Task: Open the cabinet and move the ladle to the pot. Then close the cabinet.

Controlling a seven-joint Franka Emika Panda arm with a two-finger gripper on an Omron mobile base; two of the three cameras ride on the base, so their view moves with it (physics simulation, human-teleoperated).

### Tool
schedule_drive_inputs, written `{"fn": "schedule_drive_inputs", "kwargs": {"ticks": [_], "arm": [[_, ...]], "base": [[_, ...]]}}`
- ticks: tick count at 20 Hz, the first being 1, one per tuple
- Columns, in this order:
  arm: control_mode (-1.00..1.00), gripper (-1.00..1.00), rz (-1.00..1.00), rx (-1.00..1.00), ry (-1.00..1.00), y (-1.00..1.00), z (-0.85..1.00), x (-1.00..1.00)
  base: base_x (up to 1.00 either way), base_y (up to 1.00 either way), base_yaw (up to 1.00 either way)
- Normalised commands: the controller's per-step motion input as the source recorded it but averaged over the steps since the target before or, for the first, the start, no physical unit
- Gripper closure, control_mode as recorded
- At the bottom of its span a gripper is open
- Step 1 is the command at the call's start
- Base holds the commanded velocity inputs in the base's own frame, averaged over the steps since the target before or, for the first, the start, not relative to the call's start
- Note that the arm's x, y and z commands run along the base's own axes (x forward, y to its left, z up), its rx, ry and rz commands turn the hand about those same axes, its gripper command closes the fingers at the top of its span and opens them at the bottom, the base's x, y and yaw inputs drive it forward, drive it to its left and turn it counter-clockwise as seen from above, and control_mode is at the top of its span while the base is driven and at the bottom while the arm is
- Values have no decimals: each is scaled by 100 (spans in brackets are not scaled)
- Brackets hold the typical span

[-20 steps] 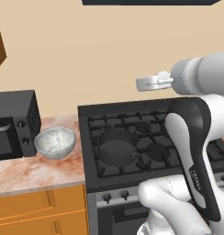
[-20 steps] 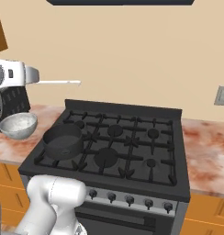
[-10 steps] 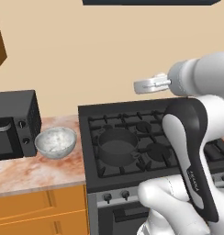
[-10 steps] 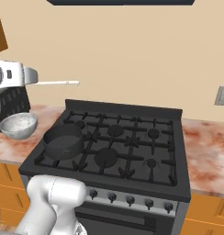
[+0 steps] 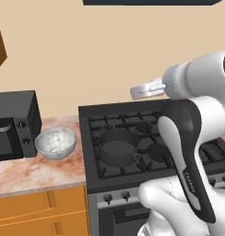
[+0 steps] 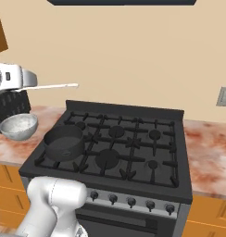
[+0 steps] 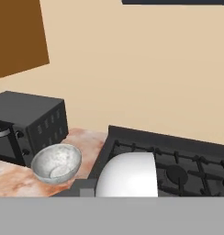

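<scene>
Above the stove (image 6: 133, 139), the gripper (image 5: 156, 87) hangs in mid-air, jaws nearly shut on the ladle (image 5: 143, 91), whose bowl points left in the left base view and whose thin handle (image 6: 57, 86) juts rightward before the beige wall in the right base view. Below it, well apart, the pot (image 5: 118, 146) sits on the stove's front-left burner, the ladle's white bowl (image 7: 127, 175) looming large at the bottom of the hand view. To the left, a speckled bowl (image 5: 56, 142) rests on the marbled counter (image 5: 36, 173) beside a black microwave (image 5: 15, 123), with an edge of the cabinet (image 7: 19, 36) showing above it.
</scene>
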Motion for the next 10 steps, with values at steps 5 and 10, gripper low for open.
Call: {"fn": "schedule_drive_inputs", "kwargs": {"ticks": [5, 10], "arm": [[-100, 100, 0, -2, 11, 0, -22, 17], [-100, 100, 0, -5, 8, 0, -37, 24]], "base": [[0, 0, 0], [0, 0, 0]]}}
